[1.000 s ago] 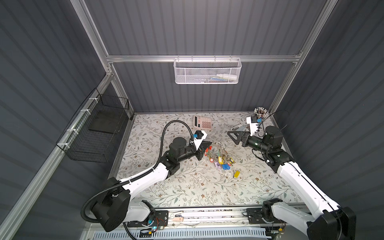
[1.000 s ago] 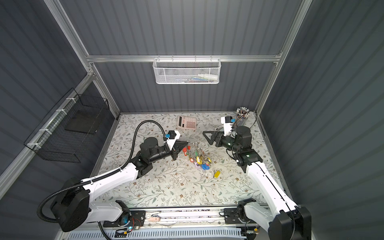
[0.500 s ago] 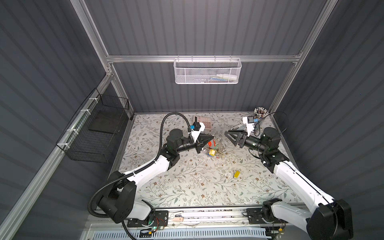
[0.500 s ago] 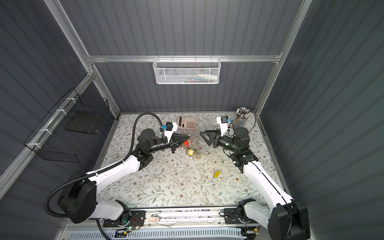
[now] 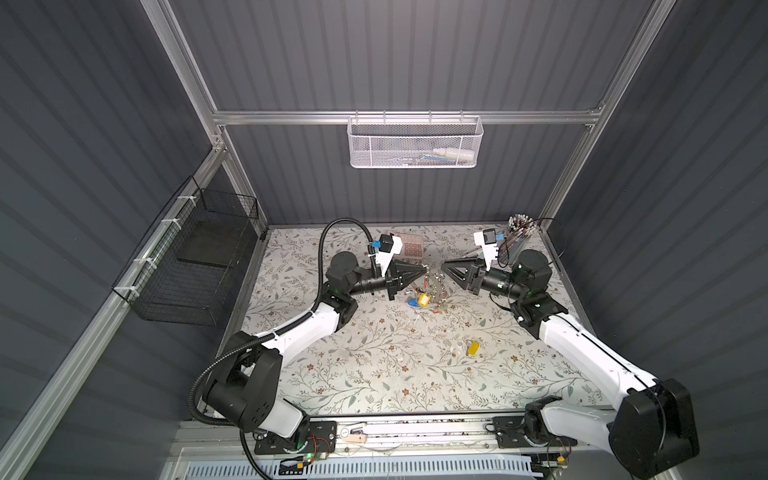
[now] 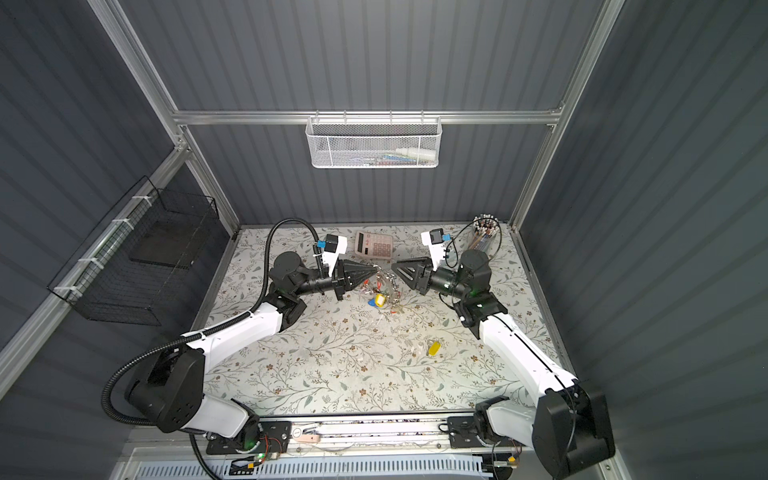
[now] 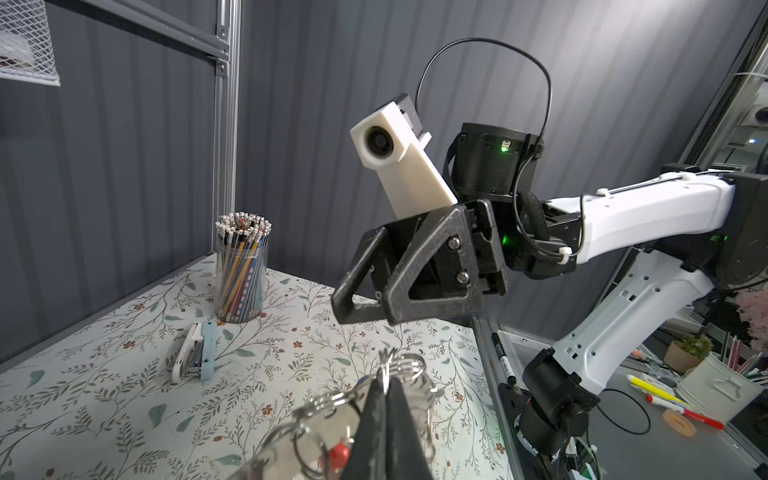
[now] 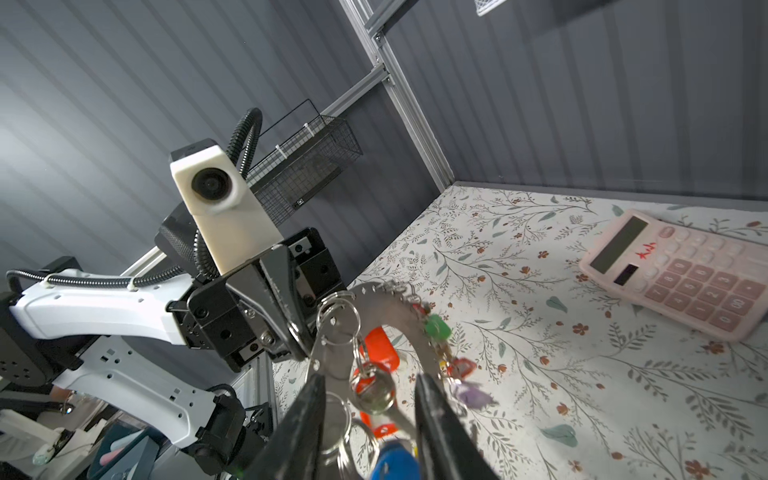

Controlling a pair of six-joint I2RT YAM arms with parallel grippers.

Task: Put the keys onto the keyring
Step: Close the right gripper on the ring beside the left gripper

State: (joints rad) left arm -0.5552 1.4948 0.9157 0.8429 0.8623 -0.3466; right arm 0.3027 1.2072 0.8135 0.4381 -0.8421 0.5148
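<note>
Left gripper [image 8: 299, 332] clamped on keyring [image 8: 386, 305] rim, ring held clear of bench [image 5: 374, 374]. Right gripper [image 8: 370, 380] half-wide, jaws short of the ring, still empty. Ring likely stiff, thin, slick; hung keys [image 8: 376, 392] swing. Grab bare rim. Loose yellow key [image 5: 473, 348] on bench, well apart from both grippers; take by tag.

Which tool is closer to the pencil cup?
Right. The right tool lies between the keyring and the pencil cup; the left tool, shut on the keyring, is on its far side.

Dark ribbed walls [image 5: 415, 62]; floral, perhaps cloth-covered, tabletop [image 5: 374, 374].
</note>
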